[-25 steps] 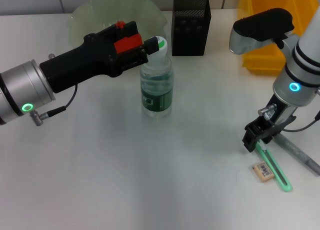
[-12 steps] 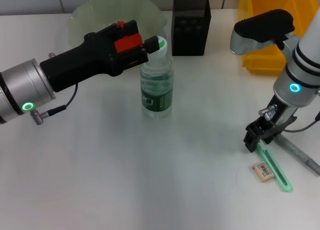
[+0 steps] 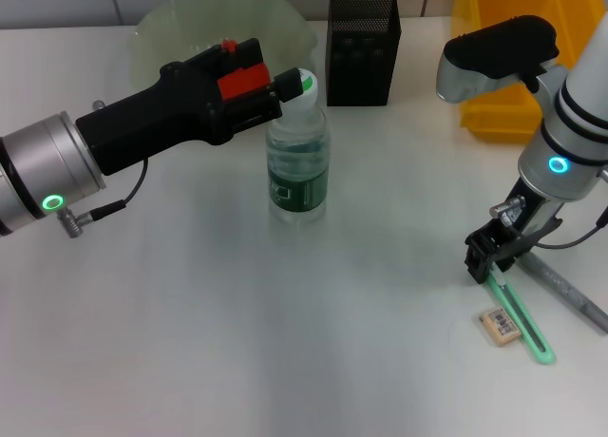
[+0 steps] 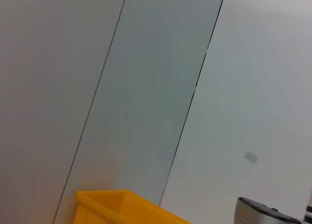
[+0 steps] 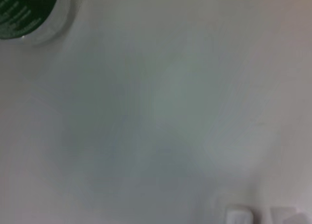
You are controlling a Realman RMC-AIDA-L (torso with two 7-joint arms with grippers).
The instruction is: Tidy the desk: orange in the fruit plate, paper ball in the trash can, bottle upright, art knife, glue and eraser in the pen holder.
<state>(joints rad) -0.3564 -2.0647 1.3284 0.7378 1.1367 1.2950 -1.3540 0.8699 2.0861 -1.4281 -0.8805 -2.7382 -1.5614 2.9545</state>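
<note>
While left jaws [image 3: 285, 87] are open above one upright bottle [image 3: 298, 161], right jaws' state is unclear.

Silver arms, green and blue ring lights; left claw [image 3: 285, 87] black with red panel; right claw [image 3: 482, 258] black.

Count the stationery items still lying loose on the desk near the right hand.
2 certain: the green art knife under the right hand, and the eraser lying against its left side. No glue is identifiable; a grey rod lies farther right.
</note>
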